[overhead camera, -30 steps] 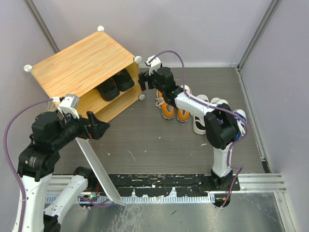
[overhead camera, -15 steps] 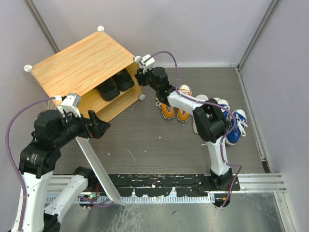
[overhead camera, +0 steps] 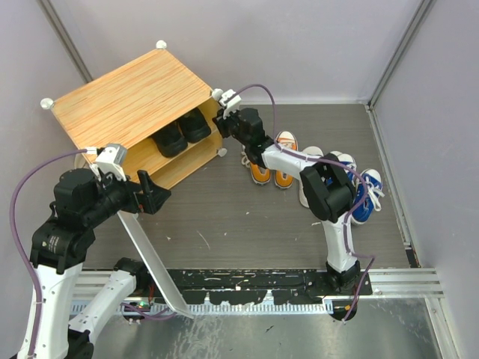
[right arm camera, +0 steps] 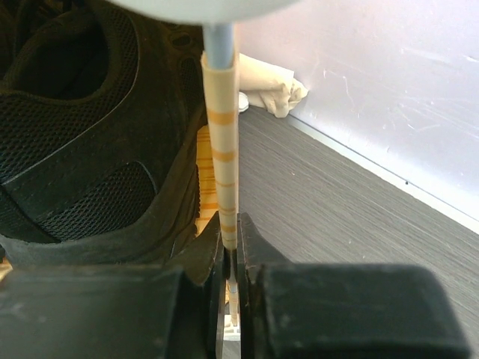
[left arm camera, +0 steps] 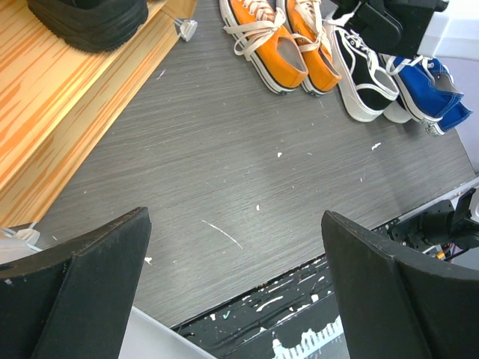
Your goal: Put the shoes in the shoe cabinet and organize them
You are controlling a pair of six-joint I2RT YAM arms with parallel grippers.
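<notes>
Shoe cabinet (overhead camera: 131,97): striped orange-brown top, white round corner knobs, standing at the far left of the table (overhead camera: 224,217). Its long axis runs diagonally, near-left to far-right, and the open front faces near-right. Black shoes (overhead camera: 181,131) sit side by side on its shelf. Right gripper (right arm camera: 230,239): clamped on the cabinet's thin side panel edge. Left gripper (left arm camera: 236,224): above the table, fingers wide apart. Orange shoes (overhead camera: 271,170) stand near the cabinet's right corner.

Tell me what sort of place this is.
Probably a robot test cell, not a home: plain partition walls close in a dark tabletop, a metal mounting rail carries the arm bases, and a shoe cabinet and orange sneakers serve as props.
</notes>
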